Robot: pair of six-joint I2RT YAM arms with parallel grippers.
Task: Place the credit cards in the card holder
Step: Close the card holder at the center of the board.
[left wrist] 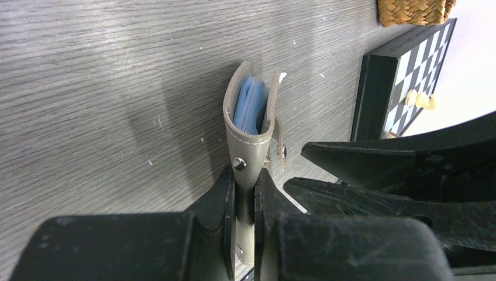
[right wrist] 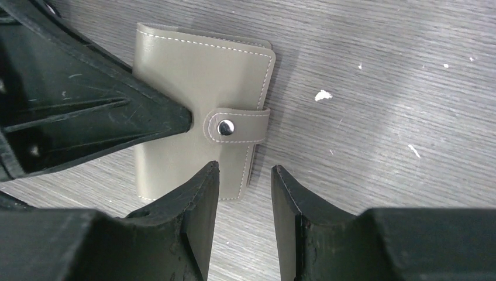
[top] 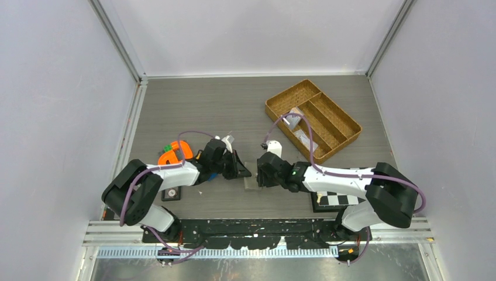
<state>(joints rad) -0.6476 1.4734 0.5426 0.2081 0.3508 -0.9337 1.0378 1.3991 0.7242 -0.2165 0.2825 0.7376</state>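
My left gripper (left wrist: 246, 188) clamps the snapped-shut card holder (right wrist: 193, 76) near the desk's (right wrist: 380, 117) near edge, the right gripper (right wrist: 244, 187) with jaws apart beside its tab (right wrist: 240, 126); no cards show, so I can't judge progress.

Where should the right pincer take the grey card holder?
Probably take the flat grey stitched card holder by the edge with the snap tab, coming from that free side: the tab wraps and stands off there, and the left pincer clamps the opposite half.

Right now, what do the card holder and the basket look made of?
Card holder: smooth matte grey leather or imitation, given white edge stitching and a metal snap. Basket: tan woven wicker or similar, its weave visible.
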